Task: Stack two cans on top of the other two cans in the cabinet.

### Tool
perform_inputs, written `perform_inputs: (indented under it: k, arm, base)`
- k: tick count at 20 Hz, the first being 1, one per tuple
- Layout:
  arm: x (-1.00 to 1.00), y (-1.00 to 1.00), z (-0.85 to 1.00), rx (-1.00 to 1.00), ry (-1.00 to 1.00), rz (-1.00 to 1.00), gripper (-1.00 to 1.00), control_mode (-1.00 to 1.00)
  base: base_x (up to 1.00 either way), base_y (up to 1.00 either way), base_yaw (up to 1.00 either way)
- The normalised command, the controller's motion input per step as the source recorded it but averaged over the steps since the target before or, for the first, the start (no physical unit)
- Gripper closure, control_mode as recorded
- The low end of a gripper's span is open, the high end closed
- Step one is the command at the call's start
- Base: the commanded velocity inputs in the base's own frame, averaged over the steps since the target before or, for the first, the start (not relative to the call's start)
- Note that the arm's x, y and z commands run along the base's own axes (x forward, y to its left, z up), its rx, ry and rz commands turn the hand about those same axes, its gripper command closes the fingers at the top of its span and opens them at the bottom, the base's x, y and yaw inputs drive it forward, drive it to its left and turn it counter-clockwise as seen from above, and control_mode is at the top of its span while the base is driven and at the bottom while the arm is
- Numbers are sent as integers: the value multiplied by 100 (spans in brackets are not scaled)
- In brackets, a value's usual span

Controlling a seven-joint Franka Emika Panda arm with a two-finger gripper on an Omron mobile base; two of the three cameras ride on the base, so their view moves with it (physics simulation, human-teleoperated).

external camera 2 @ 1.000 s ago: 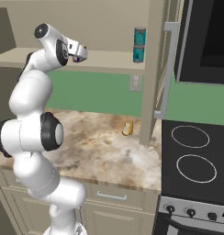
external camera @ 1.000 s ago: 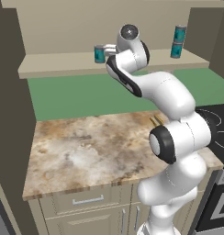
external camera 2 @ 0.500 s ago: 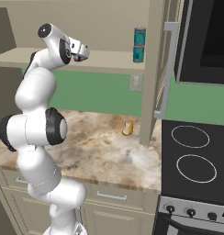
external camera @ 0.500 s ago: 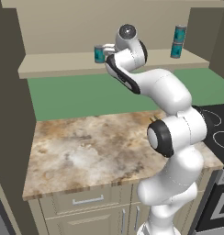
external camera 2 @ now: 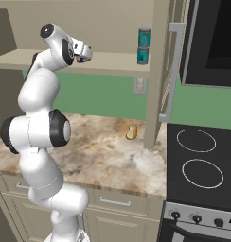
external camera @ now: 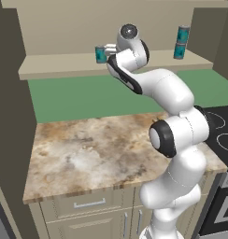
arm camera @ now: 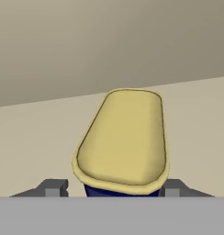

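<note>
On the cabinet's ledge (external camera: 64, 70) a small navy can with a yellow top (arm camera: 125, 137) stands upright. My gripper (arm camera: 114, 188) comes at it from the front, one dark fingertip (arm camera: 54, 187) at each side, open around it. In the left base view the gripper (external camera: 108, 48) is at the shelf's middle, right beside a lone teal can (external camera: 101, 54) with a grey top. Far right on the shelf two teal cans (external camera: 182, 42) stand stacked one on the other. From the right, the gripper (external camera 2: 85, 53) is well left of that stack (external camera 2: 144, 46).
Below the shelf lies a marble counter (external camera: 88, 149) with a small yellow thing (external camera 2: 131, 133) near its right end. A stove (external camera 2: 198, 160) sits right of it, under a dark microwave (external camera 2: 217, 38). A tall panel with a long silver handle (external camera 2: 172, 71) bounds the shelf's right side.
The hand has moved a little further forward at the shelf, while the arm's elbow has shifted slightly. None of the cans has moved.
</note>
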Motion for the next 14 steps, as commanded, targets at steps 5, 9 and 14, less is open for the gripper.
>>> perform_inputs:
  k: [5, 9, 14]
  arm:
    - [-1, -6, -5, 0, 0, 0, 100, -100]
    - [-8, -9, -3, 0, -2, 0, 100, -100]
    - [-19, -8, -1, 0, -2, 0, 100, -100]
  base:
    - [0, 0, 0]
    - [0, 0, 0]
    - [0, 0, 0]
